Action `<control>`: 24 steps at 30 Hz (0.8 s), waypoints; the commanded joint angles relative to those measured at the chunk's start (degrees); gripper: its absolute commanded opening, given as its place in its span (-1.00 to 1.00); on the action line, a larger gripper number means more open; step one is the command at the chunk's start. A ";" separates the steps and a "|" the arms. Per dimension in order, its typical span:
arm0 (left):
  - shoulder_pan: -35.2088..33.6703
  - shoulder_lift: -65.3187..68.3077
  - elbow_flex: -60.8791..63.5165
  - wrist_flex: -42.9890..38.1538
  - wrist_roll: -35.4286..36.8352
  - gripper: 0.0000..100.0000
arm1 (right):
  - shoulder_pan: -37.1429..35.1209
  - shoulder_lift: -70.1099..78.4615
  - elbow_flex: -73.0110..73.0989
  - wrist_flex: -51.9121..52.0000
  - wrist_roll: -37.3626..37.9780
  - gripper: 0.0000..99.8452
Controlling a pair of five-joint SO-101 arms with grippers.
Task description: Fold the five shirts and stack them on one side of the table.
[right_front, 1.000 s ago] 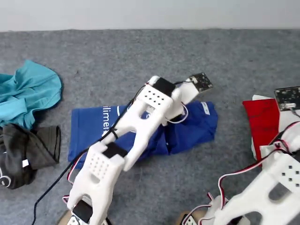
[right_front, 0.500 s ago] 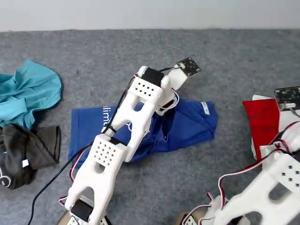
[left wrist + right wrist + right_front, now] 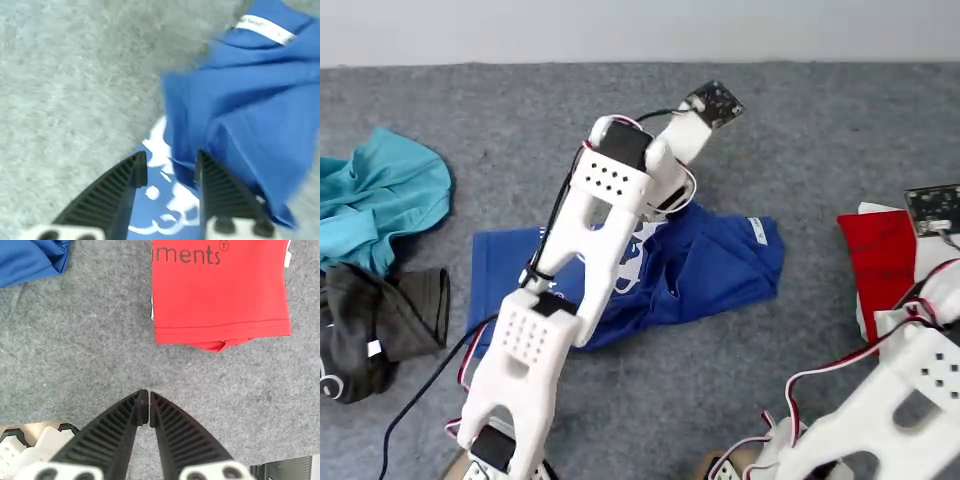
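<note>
**Blue shirt (image 3: 720, 262) mid-fold, left gripper (image 3: 171, 156) open above its cloth**

We read this step as folding the blue shirt. It lies mid-table (image 3: 840, 120), spread but rumpled, with white print (image 3: 638, 250) showing beside the left arm (image 3: 610, 200).

The left gripper sits over the shirt's far edge. Its fingers are a narrow gap apart, and an edge of blue cloth shows below that gap. We judge the cloth loose, not pinched. The printed lower layer lies beneath the tips. The neck label (image 3: 264, 30) is well apart from them, toward the shirt's right end.

On the right gripper (image 3: 149, 396) the fingers meet tip to tip and hold nothing. It is over bare table, near the red shirt (image 3: 220, 290). The red shirt lies folded flat at the right side, so we take that as the stack spot.

The teal shirt (image 3: 380, 190) and black shirt (image 3: 380, 320) lie crumpled at the left side, seemingly touching, and are not yet folded.

Next move, our guess: move the empty left gripper back over the shirt, lower it, then take hold of the cloth. The risk is that thin cloth slips out or drags the lower layer along.
</note>
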 commanded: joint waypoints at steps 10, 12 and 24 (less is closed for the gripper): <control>15.47 -29.19 40.22 0.97 -2.46 -0.68 | 0.57 -0.84 -0.26 2.33 0.00 -0.98; 15.56 -28.13 42.15 -0.26 -2.46 -0.68 | 0.57 -0.84 -0.26 2.33 0.00 -0.98; -1.14 -8.44 33.01 -11.78 -4.66 -0.68 | 0.57 -0.92 -0.26 2.33 0.00 -0.98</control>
